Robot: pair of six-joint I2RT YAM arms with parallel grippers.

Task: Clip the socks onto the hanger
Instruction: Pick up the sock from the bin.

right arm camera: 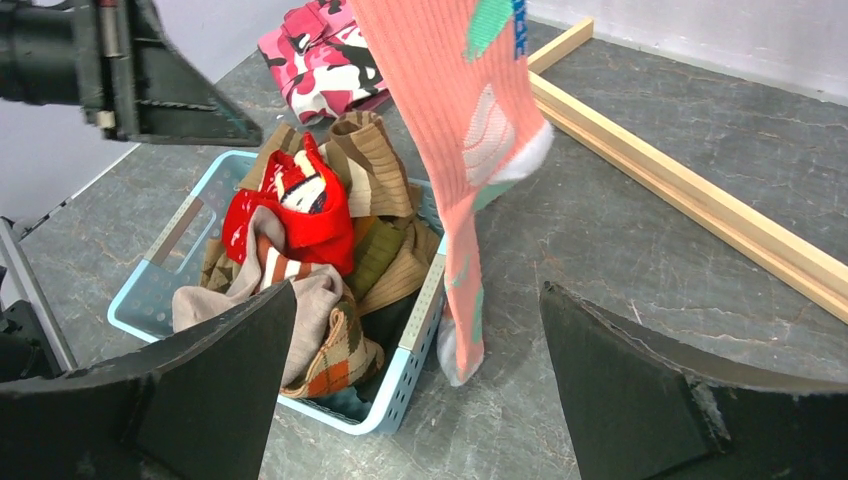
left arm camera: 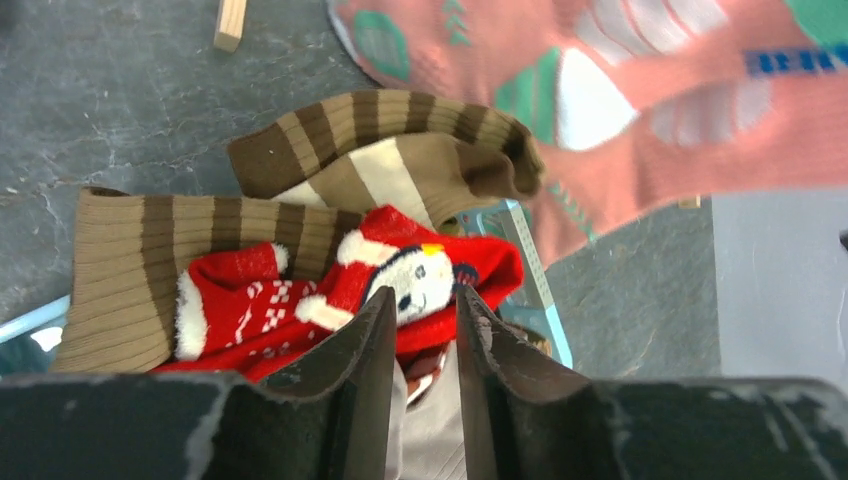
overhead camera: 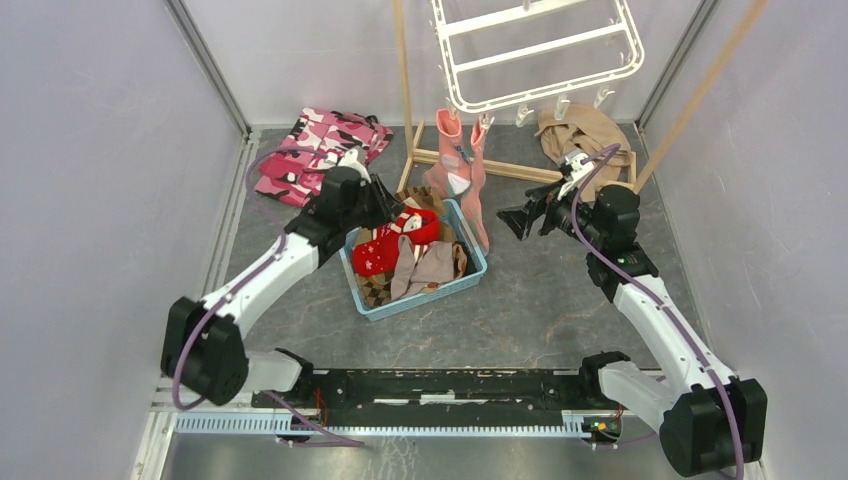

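Left wrist view looks right down into the blue basket (left arm camera: 530,270), where the socks that are not hung up yet lie in a heap. The left claw (left arm camera: 422,300) is well above that heap. Its two fingers are close together, with the red sock (left arm camera: 240,300) and its little white face some way below their tips. I think the claw is there to pick this sock next. It neither pinches the sock nor touches it yet. Under and behind the red sock lie the brown striped socks (left arm camera: 380,130), some folded over the far rim of the basket. The white hanger (overhead camera: 540,55) is high up behind the basket, tilted, with small pegs (overhead camera: 560,105) dangling from its near edge. Two pink socks (overhead camera: 455,165) seem to hang from those pegs. They drop down just behind the basket, and one toe hangs in the air beside its right rim. They hang long and straight because only their tops are held. The right claw (right arm camera: 418,295) waits to the right of the basket. Its fingers are spread wide and hold nothing. It faces the basket and the pink socks, maybe ready to help with a sock or press a peg. So the job looks partly done, and most socks are left in the basket.
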